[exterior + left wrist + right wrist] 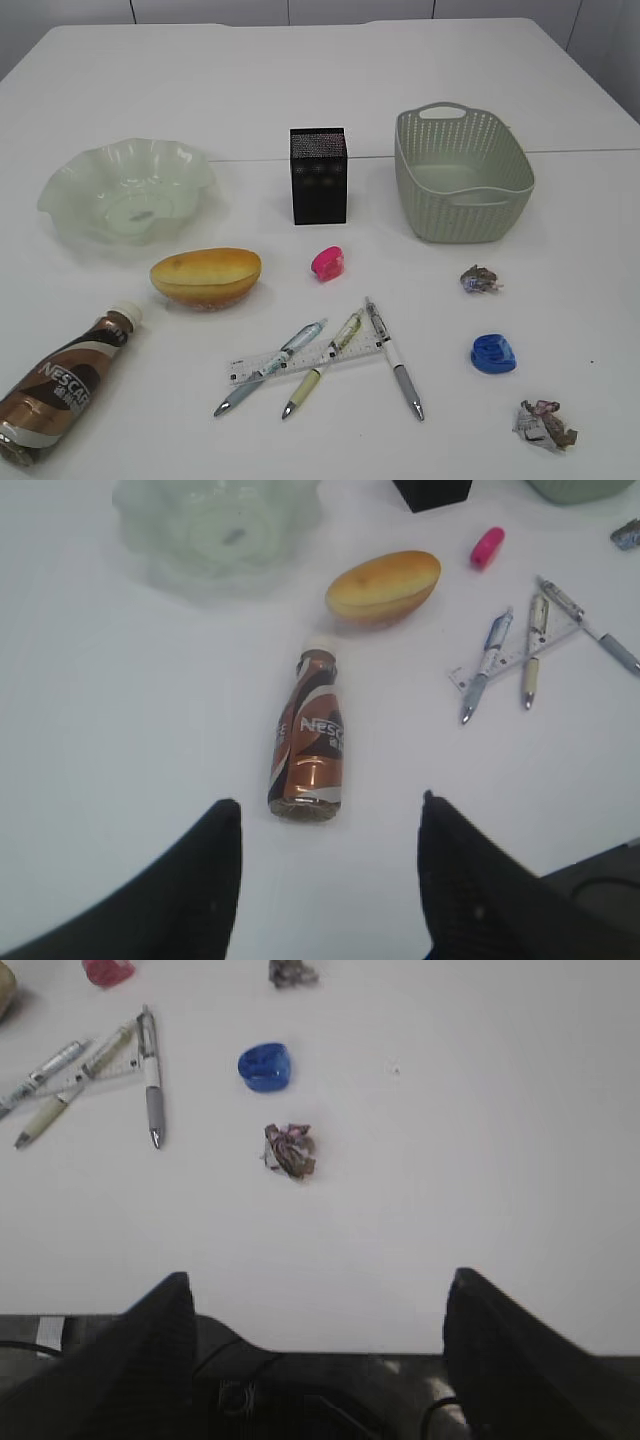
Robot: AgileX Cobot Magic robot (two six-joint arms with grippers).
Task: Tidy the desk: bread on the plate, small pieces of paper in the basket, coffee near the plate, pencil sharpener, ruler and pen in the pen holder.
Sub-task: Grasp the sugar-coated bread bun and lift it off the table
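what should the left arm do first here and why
Probably lower the open left gripper onto the coffee. The bottle lies on its side straight ahead between the fingers, nothing is held yet, and it is the nearest task item, still far from the plate.

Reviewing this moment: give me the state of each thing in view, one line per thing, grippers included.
Coffee bottle: lying on its side, cap on.
Bread: on the desk, not on the plate.
Plate: empty.
Basket: upright, empty.
Pen holder: upright; its inside cannot be seen.
Ruler: flat, under the three pens.
Pink sharpener, blue sharpener: loose on the desk.
Two paper scraps: crumpled, outside the basket.
Left gripper: open, empty.
Right gripper: open, empty.
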